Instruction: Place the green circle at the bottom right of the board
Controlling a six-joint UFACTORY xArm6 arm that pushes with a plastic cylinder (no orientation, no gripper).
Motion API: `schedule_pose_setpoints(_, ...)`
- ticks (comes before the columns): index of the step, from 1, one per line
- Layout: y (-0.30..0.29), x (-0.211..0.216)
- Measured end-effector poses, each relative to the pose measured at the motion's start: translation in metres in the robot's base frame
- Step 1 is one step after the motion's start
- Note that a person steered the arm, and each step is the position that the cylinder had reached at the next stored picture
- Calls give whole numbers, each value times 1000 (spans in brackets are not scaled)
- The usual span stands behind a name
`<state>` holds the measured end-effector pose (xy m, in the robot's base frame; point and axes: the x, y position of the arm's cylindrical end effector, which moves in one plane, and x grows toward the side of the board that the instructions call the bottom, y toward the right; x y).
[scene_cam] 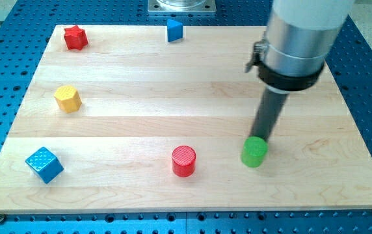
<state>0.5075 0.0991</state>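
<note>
On the wooden tabletop (140,84), the arm, which carries no gripper and holds nothing, has its tip (261,138) touching the far side of the green circle (254,151) at near centre-right, apparently mid-push; next it likely needs a rightward, nearward shove toward the corner.

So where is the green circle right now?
The green circle sits low on the board, right of centre, beside the red cylinder, with my tip touching its upper edge.

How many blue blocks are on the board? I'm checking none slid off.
2. A blue cube sits near the view's bottom left corner, and a small blue block sits at the top edge, centre. The arm could hide another behind it.
</note>
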Motion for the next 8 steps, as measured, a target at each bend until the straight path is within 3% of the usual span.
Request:
schedule_pose_setpoints(1, -46, 21)
schedule_pose_setpoints(2, 31, 46)
schedule_pose_setpoints(3, 39, 47)
schedule_pose_setpoints(4, 38, -2)
schedule_pose_setpoints(5, 65, 28)
schedule_pose_setpoints(8, 107, 13)
